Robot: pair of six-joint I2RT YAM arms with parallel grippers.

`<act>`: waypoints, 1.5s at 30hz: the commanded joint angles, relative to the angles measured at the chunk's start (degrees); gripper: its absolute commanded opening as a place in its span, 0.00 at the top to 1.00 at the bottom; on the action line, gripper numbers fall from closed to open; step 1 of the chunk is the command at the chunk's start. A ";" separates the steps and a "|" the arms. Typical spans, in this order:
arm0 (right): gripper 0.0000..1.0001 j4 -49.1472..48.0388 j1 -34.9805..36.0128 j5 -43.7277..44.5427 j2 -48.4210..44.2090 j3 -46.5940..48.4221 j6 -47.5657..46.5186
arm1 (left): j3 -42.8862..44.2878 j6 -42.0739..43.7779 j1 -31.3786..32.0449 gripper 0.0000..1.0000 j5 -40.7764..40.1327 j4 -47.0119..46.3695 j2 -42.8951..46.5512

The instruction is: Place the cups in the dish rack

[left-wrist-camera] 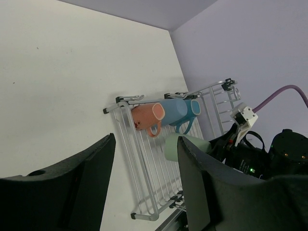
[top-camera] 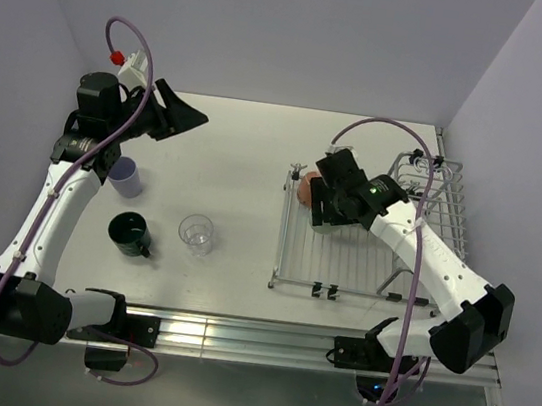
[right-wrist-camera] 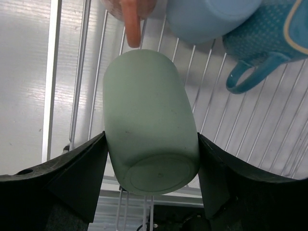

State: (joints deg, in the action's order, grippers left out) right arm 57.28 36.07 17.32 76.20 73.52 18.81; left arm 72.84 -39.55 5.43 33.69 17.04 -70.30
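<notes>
The silver wire dish rack (top-camera: 363,266) stands right of centre. My right gripper (top-camera: 320,198) is over its far left part, shut on a pale green cup (right-wrist-camera: 149,120) that is upside down over the bars, a finger against each side. Beyond it lie an orange cup (right-wrist-camera: 131,24), a light blue cup (right-wrist-camera: 207,19) and a blue dotted cup (right-wrist-camera: 269,43). My left gripper (top-camera: 177,114) is open and empty, raised at the far left. On the table stand a lavender cup (top-camera: 126,176), a dark green mug (top-camera: 130,234) and a clear glass (top-camera: 196,234).
The rack's raised wire side section (top-camera: 435,186) stands at its far right, near the right wall. The left wrist view shows the rack (left-wrist-camera: 139,163) with the orange cup (left-wrist-camera: 144,118), light blue cup (left-wrist-camera: 174,111) and pale green cup (left-wrist-camera: 185,146) in it.
</notes>
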 commanded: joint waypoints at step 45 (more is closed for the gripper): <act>0.24 -8.41 4.36 -0.18 13.36 0.84 -0.09 | -0.06 4.57 0.02 0.39 -1.08 2.38 -1.77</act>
State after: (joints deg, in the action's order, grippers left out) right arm 48.36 40.01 16.29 90.08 73.56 18.15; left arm 72.38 -36.58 5.43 33.36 19.00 -72.01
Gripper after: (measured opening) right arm 0.757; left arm 0.605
